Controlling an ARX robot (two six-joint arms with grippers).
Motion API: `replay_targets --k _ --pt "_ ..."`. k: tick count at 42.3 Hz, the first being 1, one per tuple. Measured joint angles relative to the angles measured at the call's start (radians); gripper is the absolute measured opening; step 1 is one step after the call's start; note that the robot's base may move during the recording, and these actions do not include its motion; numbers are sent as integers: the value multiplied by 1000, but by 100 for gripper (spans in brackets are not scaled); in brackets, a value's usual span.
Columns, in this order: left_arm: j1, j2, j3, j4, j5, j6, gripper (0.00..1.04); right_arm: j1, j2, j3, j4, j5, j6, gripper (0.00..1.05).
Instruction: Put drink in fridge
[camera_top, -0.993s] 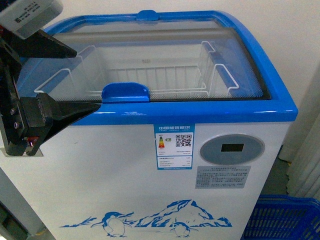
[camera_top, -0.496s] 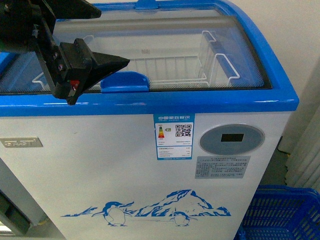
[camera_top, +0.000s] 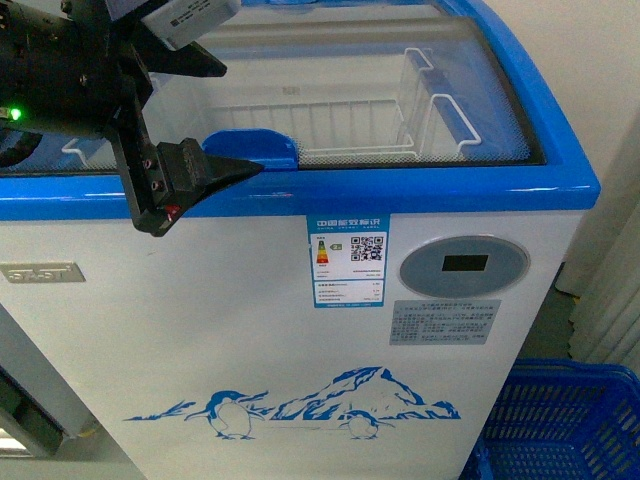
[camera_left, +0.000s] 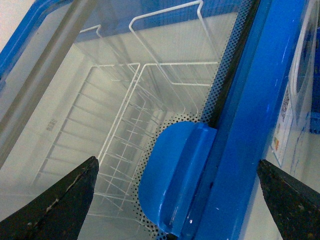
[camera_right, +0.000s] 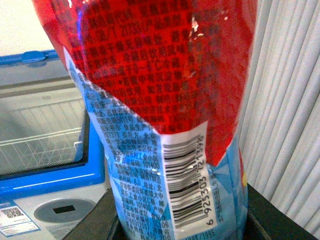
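Observation:
The fridge (camera_top: 300, 300) is a white chest with a blue top rim, a curved glass lid and a penguin drawing on its front. A blue lid handle (camera_top: 255, 148) sits at the front rim. My left gripper (camera_top: 235, 118) hangs open over that handle, one black finger on each side. In the left wrist view, the handle (camera_left: 175, 175) lies between the spread fingertips (camera_left: 55, 205), with the white wire basket (camera_left: 125, 125) under the glass. My right gripper (camera_right: 180, 225) is shut on the drink (camera_right: 165, 100), whose red and blue label fills the right wrist view. Its cap is out of view.
A blue plastic crate (camera_top: 565, 420) stands on the floor at the fridge's right front corner. A grey cabinet edge (camera_top: 25, 400) shows at the lower left. A white ribbed panel (camera_right: 290, 100) rises behind the drink. The fridge's display panel (camera_top: 463, 265) faces me.
My left arm has swung up and rightward, bringing its open fingers from the fridge's left corner to the lid handle. The view has shifted slightly.

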Motion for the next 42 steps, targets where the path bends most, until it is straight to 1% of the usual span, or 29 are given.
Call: replay_targets --k 12,13,16,19,24,27,32,35,38,42 --pt "6 89 107 -34 -24 59 97 0 0 0 0 0 0 41" --pt "19 227 259 23 -14 96 97 0 0 0 0 -1 0 41" --pt "18 269 310 82 -45 95 97 0 0 0 0 -1 0 41" --pt "17 317 370 163 -112 97 97 0 0 0 0 0 0 41" --pt "19 388 463 302 -257 84 97 0 0 0 0 0 0 41" --pt "26 423 528 419 -378 44 97 0 0 0 0 0 0 41" --pt "46 417 571 535 -520 -58 97 0 0 0 0 -1 0 41" --pt "59 380 554 536 -605 -159 97 0 0 0 0 0 0 41" --pt "68 318 486 468 -679 -284 97 0 0 0 0 0 0 41" --pt "79 230 385 346 -719 -455 97 0 0 0 0 0 0 41"
